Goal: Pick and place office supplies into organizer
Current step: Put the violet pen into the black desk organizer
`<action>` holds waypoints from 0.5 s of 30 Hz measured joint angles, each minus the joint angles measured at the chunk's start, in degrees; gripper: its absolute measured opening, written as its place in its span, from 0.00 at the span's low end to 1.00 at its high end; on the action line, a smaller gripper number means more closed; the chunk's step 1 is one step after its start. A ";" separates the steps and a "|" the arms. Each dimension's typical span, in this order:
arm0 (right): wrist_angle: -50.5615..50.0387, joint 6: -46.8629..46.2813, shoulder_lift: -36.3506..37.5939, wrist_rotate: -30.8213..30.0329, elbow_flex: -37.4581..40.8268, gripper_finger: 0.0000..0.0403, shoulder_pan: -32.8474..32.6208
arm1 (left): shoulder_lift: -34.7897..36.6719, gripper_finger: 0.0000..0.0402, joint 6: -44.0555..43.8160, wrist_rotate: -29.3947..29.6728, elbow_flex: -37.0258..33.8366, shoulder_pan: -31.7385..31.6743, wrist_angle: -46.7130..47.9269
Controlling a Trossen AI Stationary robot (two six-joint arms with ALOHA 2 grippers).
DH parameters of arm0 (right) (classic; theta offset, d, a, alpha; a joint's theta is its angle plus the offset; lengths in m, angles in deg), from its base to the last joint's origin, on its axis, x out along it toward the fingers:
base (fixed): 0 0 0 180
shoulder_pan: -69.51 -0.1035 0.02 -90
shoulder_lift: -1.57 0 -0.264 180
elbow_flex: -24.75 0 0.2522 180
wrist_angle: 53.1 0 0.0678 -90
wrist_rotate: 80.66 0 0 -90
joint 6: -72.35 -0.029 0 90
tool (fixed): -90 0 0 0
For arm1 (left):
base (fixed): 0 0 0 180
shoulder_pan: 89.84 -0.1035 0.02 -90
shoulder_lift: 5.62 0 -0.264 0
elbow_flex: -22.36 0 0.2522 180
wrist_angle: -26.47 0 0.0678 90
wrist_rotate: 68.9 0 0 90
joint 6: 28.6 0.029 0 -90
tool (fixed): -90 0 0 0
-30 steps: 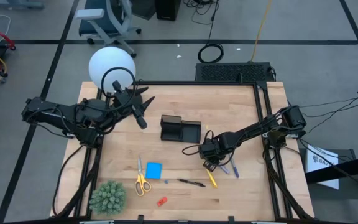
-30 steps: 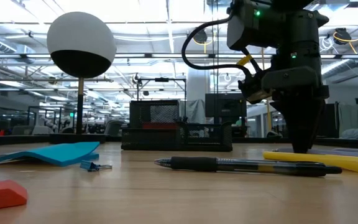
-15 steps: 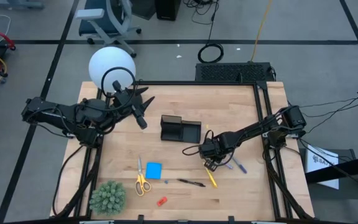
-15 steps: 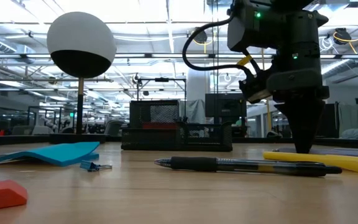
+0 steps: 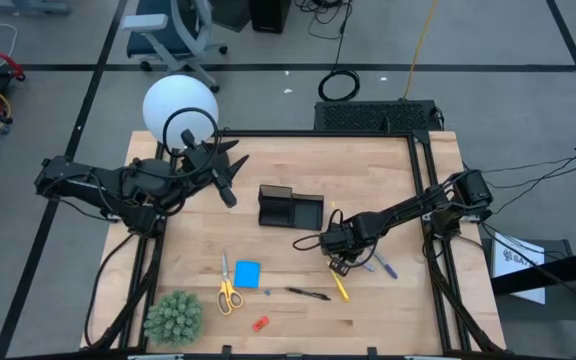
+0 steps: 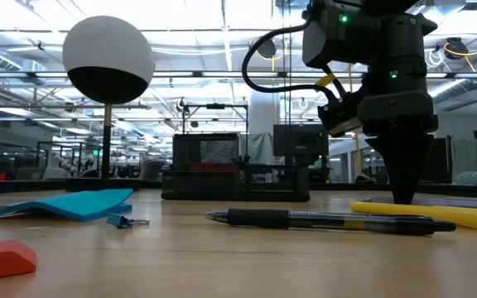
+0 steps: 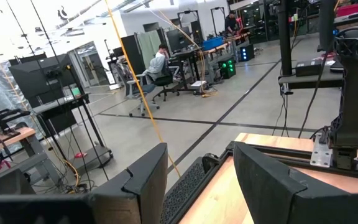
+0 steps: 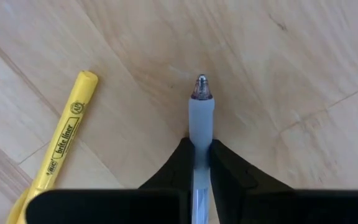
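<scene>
Step in hand: picking up a pen. Right gripper [image 5: 340, 262] down at the table near the right-hand side, fingers [image 8: 180, 163] pinched shut on a bluish pen [image 8: 200, 112], tip poking out just ahead of the fingertips. Pen apparently still flat on the wood or barely off it; cannot tell which. Yellow highlighter [image 8: 61, 140] just beside the held pen, apart from the fingers, lying at an angle. Seen from table height, same gripper [image 6: 403, 197] standing upright with its tips at the tabletop, just behind the highlighter.

Left gripper [image 5: 226, 190] waiting near the back left of the table, beside the white globe lamp [image 5: 179, 108], fingers [image 7: 143, 180] parted with nothing between them.

Organizer [image 5: 290, 207] near the middle of the table, toward the back, between the two arms and close to the right gripper. Nothing visible inside from above. Elsewhere on the front half: black pen [image 5: 309, 294], scissors [image 5: 227, 292], blue note pad [image 5: 247, 273], small red piece [image 5: 260, 323], green plant [image 5: 173, 316].

Early in the job, by the look of it, with most supplies lying loose. Next move likely calls for a straight lift clear of the highlighter, a short carry to the organizer, and turning the pen upright enough to drop into the taller section without tipping the box.
</scene>
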 joint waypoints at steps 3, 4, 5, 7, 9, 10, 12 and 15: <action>0.10 0.68 0.00 0.02 0.00 0.06 0.00 | 0.00 0.48 0.00 0.02 0.00 0.00 0.01; 0.13 1.11 0.00 0.03 0.00 0.06 0.00 | 0.00 0.48 0.00 0.02 0.00 0.00 -0.01; 0.15 1.53 0.00 0.09 0.00 0.06 0.00 | 0.00 0.48 0.00 0.00 0.00 -0.02 0.01; 0.28 2.23 0.00 0.64 0.00 0.06 0.00 | -0.01 0.48 0.00 0.01 0.00 -0.01 0.01; 0.49 2.87 0.00 1.20 0.00 0.06 0.04 | 0.00 0.48 0.00 0.01 0.00 0.00 0.01; 0.62 2.97 0.00 1.18 0.00 0.06 0.04 | 0.00 0.48 0.00 0.01 0.00 -0.02 -0.01; 0.91 3.24 0.02 1.24 0.00 0.06 0.12 | 0.00 0.48 0.00 0.00 0.00 0.00 0.01; 1.93 3.43 0.57 1.44 0.00 0.06 0.15 | 0.00 0.48 0.00 0.02 0.00 -0.01 0.01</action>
